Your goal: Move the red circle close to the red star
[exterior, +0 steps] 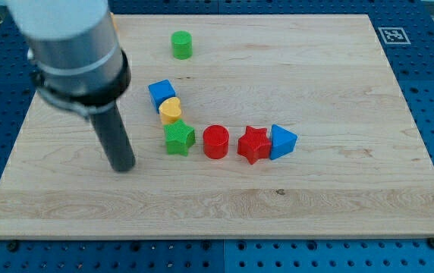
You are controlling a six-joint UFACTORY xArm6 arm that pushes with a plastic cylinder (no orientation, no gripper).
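The red circle (216, 142) stands on the wooden board (338, 189) just to the left of the red star (253, 145), with a narrow gap between them. A blue triangle (282, 141) touches the star's right side. My tip (123, 167) rests on the board at the view's left, well to the left of the red circle, with the green star (179, 138) between them. The rod rises up and to the left to the grey arm.
A blue cube (161, 93) and a yellow block (171, 111) sit just above the green star. A green cylinder (181, 45) stands near the board's top edge. The board lies on a blue perforated table.
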